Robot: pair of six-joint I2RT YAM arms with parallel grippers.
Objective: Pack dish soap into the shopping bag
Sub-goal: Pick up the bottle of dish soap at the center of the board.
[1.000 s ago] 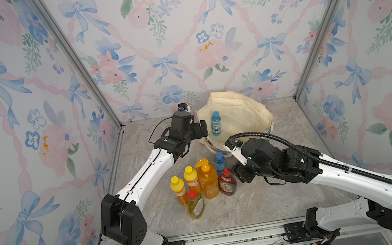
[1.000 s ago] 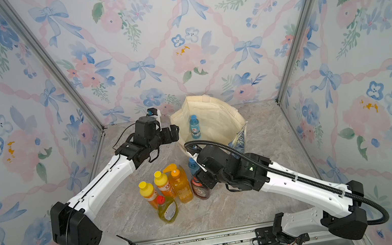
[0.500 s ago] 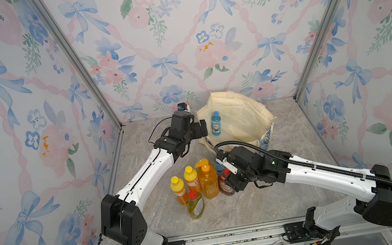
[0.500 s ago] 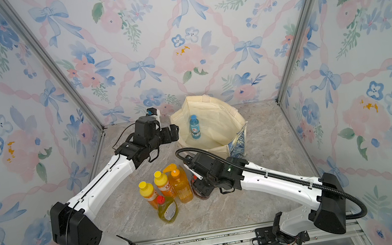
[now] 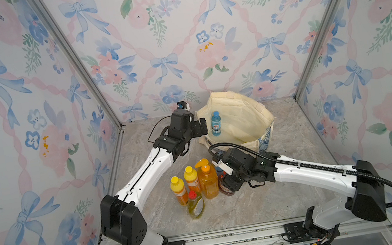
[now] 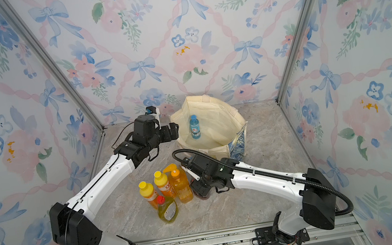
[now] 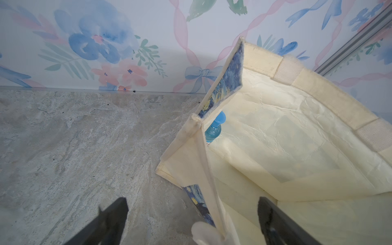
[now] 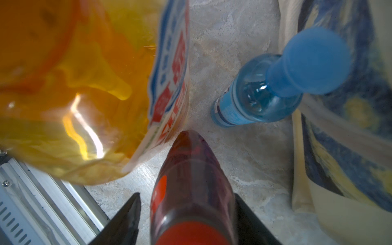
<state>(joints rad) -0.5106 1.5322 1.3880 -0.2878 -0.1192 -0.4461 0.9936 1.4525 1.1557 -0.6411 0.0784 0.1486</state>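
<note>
The cream shopping bag [image 5: 244, 131] [image 6: 221, 137] stands open at the back, with a blue bottle [image 5: 215, 123] [image 7: 213, 132] upright inside. My left gripper [image 5: 201, 127] [image 7: 194, 222] is open, and the bag's near wall and strap pass between its fingers. Dish soap bottles stand in a cluster in front of the bag. My right gripper [image 5: 226, 181] [image 8: 186, 196] is lowered over a dark red bottle with a red cap [image 5: 227, 190] [image 8: 191, 169]. Its fingers stand on either side of the bottle, open, with a thin gap at one finger. That bottle stands on the table.
An orange pump bottle [image 5: 207, 180] [image 8: 84, 95] stands right beside the red one. Two yellow-capped orange bottles [image 5: 178, 188] and a yellow-green, red-capped bottle [image 5: 196, 204] stand further left. A second blue bottle [image 8: 254, 99] stands outside the bag's printed wall [image 8: 339, 137].
My right arm has come down and moved left, from beside the cluster onto the dark red bottle, and its jaws have narrowed a little. The left arm has not moved.
</note>
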